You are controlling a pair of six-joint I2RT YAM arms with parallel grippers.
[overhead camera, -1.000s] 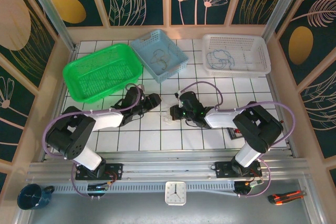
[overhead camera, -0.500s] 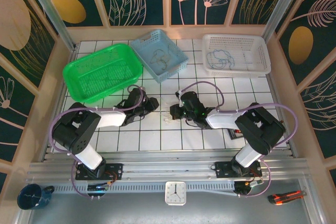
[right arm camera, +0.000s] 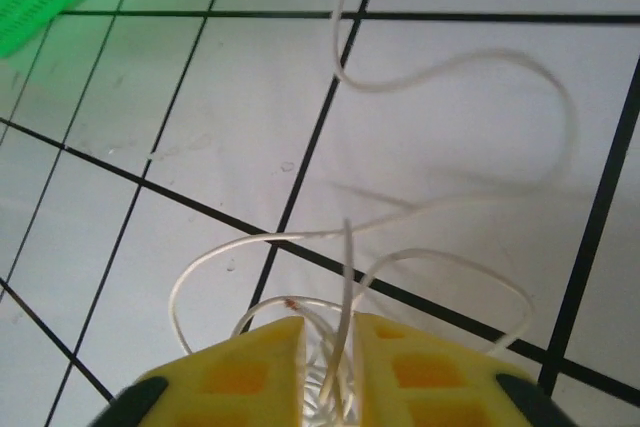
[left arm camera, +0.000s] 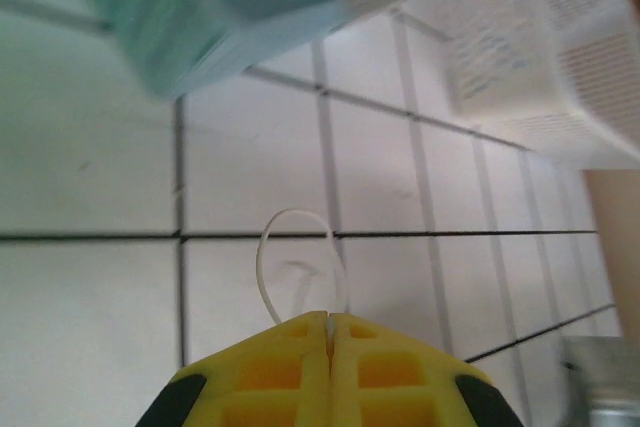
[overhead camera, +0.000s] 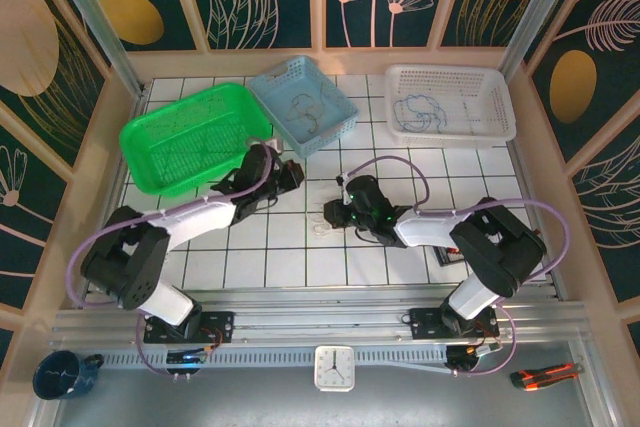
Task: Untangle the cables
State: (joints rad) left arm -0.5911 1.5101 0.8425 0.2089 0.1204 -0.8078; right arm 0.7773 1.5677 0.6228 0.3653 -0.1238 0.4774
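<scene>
At the centre of the white tiled surface [overhead camera: 300,267], both arms reach inward over the black grid lines. The left pincer [overhead camera: 296,175] sits just in front of the blue basket [overhead camera: 262,87]. In the left wrist view its yellow fingers [left arm camera: 270,367] are pressed together on a pale wire [left arm camera: 295,211], which rises from the tips in a small loop above the tiles.

The right pincer [overhead camera: 328,215] lies near the middle of the grid. Its fingers [right arm camera: 250,367] stand slightly apart, with strands of the pale cable clump [right arm camera: 347,267] lying in the gap – wider than the strands – and looping out over the tiles ahead.

Three baskets line the far side of the surface:
- green basket [overhead camera: 180,142], at the left;
- blue basket, centre, holding grey-brown cable loops [overhead camera: 305,112];
- white basket [overhead camera: 450,71], at the right, holding blue cables [overhead camera: 415,112].

Wooden framing and dark panels with a floral pattern enclose the surface. An aluminium rail [overhead camera: 320,325] runs along the near edge – below it lie a mug [overhead camera: 60,375], a clock [overhead camera: 333,367] and a box cutter [overhead camera: 545,377].
</scene>
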